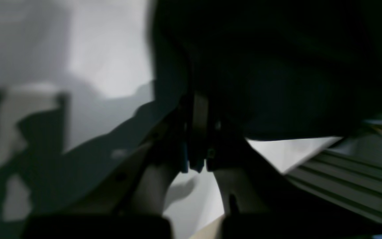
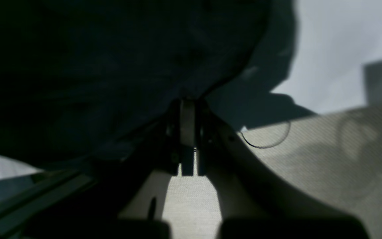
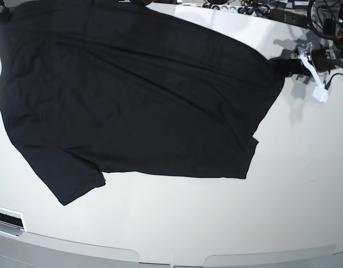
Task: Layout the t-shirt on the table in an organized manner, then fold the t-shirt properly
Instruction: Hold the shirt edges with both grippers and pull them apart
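Two arms at the far side of the table (image 3: 216, 223), each pinching black cloth. T-shirt (image 3: 138, 95) spread across most of the tabletop, one sleeve angled toward the near left corner, a few long creases over the body. Left gripper (image 1: 194, 132) clamped on the shirt's edge, jaws nearly together, cloth draped above. Right gripper (image 2: 187, 122) likewise closed on a dark fold, probably the hem, though too dim to tell. Cables (image 3: 255, 8) along the far edge.
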You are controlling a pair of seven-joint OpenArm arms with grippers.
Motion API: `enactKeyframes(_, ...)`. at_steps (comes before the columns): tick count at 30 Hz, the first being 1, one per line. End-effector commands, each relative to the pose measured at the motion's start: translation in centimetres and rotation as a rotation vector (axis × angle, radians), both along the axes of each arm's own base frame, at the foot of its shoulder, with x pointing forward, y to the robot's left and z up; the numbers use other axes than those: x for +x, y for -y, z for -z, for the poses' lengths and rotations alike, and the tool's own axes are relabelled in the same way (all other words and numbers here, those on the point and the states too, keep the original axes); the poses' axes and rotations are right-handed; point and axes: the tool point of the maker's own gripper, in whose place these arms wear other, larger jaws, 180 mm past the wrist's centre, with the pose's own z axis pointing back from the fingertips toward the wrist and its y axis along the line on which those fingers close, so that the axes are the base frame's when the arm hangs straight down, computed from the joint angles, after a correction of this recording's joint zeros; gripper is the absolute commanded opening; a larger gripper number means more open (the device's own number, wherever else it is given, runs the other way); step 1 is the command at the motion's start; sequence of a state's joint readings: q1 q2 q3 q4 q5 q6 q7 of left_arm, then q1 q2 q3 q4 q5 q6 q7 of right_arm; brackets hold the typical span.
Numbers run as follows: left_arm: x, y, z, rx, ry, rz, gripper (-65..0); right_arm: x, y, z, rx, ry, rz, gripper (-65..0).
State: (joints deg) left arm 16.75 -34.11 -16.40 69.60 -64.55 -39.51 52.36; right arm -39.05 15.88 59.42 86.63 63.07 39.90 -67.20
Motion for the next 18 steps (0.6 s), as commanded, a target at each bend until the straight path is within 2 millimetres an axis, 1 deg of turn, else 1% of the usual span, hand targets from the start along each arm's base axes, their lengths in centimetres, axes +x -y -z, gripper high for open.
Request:
enactKeyframes(1,1.2,-0.3,-1.3,-0.017,0.040,-0.001,-65.0,0.1,0.7,-0.8,-0.024,0.006,-0.013,-65.0)
enactKeyframes(4,0.7,0.4,-1.7,-0.054,0.011,0.022,-65.0,-0.1,0.6,-0.7,-0.019,-0.007,-0.018,-65.0)
enactKeyframes(8,-1.3,0.5,-1.5,-0.030,-0.075,0.112,-65.0,-0.3,-0.5,-0.8,0.044,-0.015,-0.037,-65.0)
enactKeyframes(11,-2.7,0.8,-2.3,-0.061,-0.131,0.170,-65.0,-0.6,-1.0,-0.8,0.068,-0.033,-0.051,-65.0)
enactKeyframes(14,-4.4,0.3,-3.1,-0.064,-0.201,0.244,-65.0,-1.3,-1.3,-0.6,0.081,-0.070,-0.067,-65.0)
enactKeyframes(18,-5.6,-0.5,-3.9,-0.056,-0.231,0.270,-65.0,-1.9,-1.6,-0.6,0.087,-0.104,-0.089,-65.0)
